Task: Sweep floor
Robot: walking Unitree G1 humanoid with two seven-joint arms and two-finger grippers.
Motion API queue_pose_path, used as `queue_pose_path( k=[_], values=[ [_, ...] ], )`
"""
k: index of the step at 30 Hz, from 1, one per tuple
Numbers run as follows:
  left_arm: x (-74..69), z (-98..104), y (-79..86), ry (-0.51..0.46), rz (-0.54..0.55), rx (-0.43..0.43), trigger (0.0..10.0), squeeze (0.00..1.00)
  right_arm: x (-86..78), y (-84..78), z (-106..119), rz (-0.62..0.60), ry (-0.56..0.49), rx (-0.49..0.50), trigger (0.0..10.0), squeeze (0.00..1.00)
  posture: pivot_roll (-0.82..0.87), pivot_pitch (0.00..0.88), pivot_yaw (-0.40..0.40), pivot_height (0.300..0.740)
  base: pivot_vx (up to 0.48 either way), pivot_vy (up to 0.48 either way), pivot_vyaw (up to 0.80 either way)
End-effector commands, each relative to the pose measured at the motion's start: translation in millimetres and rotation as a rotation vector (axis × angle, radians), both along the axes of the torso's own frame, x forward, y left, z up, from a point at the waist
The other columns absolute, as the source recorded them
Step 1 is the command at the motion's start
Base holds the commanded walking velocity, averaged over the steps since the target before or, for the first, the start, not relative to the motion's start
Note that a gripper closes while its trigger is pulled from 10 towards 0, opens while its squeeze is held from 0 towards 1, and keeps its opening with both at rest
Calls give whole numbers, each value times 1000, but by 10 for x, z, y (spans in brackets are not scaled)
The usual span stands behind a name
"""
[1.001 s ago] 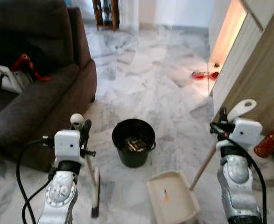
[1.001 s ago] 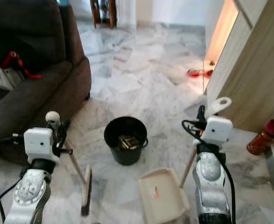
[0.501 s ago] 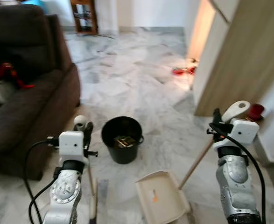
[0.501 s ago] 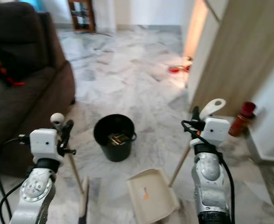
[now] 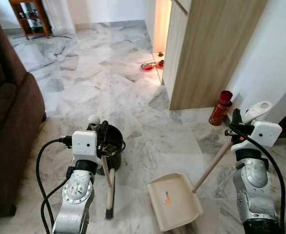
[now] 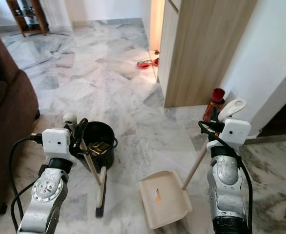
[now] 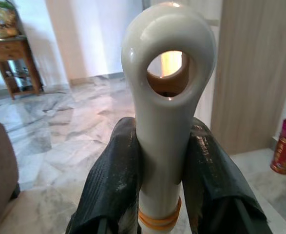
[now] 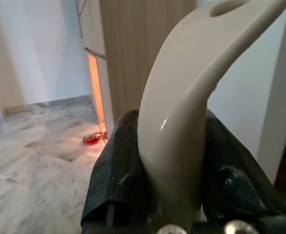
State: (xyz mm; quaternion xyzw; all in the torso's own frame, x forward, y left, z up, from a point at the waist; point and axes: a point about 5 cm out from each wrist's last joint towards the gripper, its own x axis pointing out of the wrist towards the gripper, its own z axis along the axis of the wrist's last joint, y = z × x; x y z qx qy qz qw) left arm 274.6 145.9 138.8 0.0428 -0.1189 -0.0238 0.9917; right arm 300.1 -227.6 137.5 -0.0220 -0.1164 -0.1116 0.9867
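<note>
Camera has swung right past the sofa | left gripper (image 7: 164, 170) fingers pinch broom (image 5: 108, 183) handle, head on floor beside bucket (image 6: 98, 139) | right gripper (image 8: 174, 165) fingers clamp dustpan (image 5: 174, 201) handle, pan lying between arms.

Marble floor (image 5: 99, 73), black bucket (image 6: 100, 139), dustpan (image 5: 174, 202), perhaps red canister (image 5: 219, 107)
</note>
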Motion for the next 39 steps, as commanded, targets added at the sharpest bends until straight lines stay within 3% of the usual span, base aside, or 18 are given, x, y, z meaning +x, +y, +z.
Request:
queue_pose_path(
  k=[1,7,19,39],
  values=[
    [24,71,27,-45,1,-1,10000,0,-21,-23,92,-10,-50,-5,10000,0,-127,83,32,740,0,0,-800],
    [-30,24,43,-32,28,12,10000,0,-6,-17,49,11,-27,-6,10000,0,-88,78,24,740,0,0,-800],
    [-13,68,202,-46,48,39,10000,0,68,163,38,48,-42,15,10000,0,-72,31,43,740,0,-70,-800],
    [-69,56,186,-51,57,50,10000,0,98,206,37,87,-41,0,10000,0,-46,5,28,740,0,-103,-800]
  ],
)
